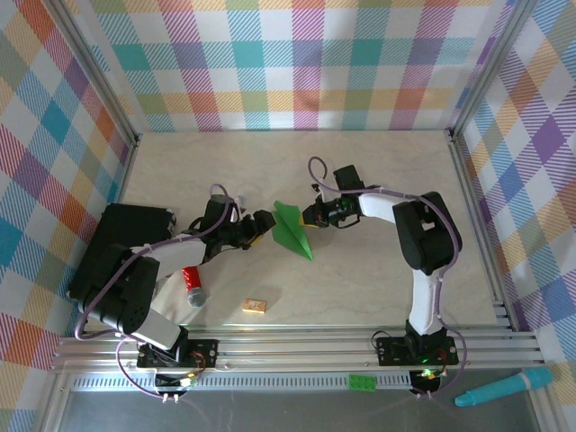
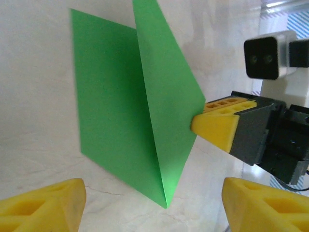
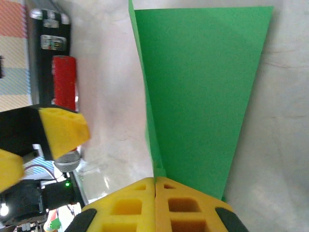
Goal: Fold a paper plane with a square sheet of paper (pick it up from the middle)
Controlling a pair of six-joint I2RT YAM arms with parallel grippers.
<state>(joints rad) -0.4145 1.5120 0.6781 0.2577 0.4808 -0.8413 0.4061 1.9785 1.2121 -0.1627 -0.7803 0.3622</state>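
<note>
Cream tabletop (image 1: 378,171) gives room beyond both arms. I am closing the still-wide left claw (image 1: 259,225), the paper (image 1: 292,229) just ahead of its tips, untouched. Across it, the right claw (image 1: 313,216) pinches the paper's raised flap, I judge to hold the crease up; the other flap lies flat.

green paper (image 1: 292,229), yellow fingers (image 2: 43,203), plaid walls (image 1: 297,63)

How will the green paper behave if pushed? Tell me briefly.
Probably floppy and very light: the green paper is a thin folded sheet, one flap standing up from the crease. A push from the open left pincer would likely bend it rather than slide it, since the shut right pincer pinches its edge.
</note>
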